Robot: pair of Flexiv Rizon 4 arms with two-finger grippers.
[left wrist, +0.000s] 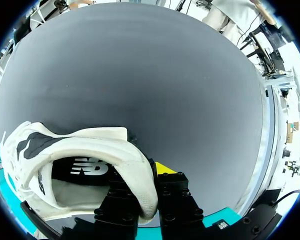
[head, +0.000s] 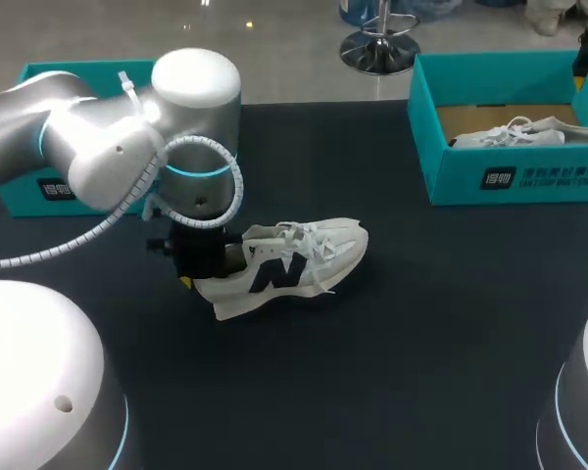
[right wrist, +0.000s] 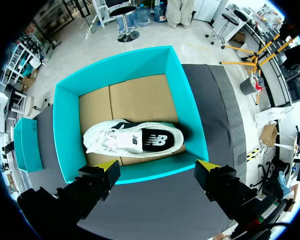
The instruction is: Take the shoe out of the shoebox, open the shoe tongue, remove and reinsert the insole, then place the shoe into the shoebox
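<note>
Your left fingers (left wrist: 177, 196) clamped the heel of the shoe (head: 296, 260) on the table (head: 421, 333); right fingers (right wrist: 101, 176) (spread wide) hovered above the shoebox (right wrist: 65, 131).

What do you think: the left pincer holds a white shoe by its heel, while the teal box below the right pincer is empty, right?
Not empty: the right wrist view shows a second shoe lying in the teal box below the right pincer. The left pincer does hold the white shoe by its heel.
</note>
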